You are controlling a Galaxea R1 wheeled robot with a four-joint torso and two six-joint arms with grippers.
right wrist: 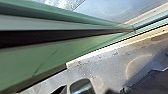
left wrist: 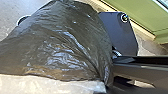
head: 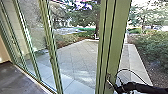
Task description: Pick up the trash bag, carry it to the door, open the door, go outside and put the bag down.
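Step in hand: opening the door, by judgement. The trash bag [left wrist: 62,45] is at the robot's left side, beside the base plate [left wrist: 117,32]; the left gripper [left wrist: 106,86] appears to grasp its gathered plastic. The right gripper [head: 117,87] is near the green door frame [head: 113,47]; whether it is released or clenched cannot be told.

Next move: clear the doorway, keeping bag and base off the frame edges and the pale sill [right wrist: 100,52].

Beyond the glass, paving [head: 80,56] offers open room, bordered by shrubs [head: 152,46].
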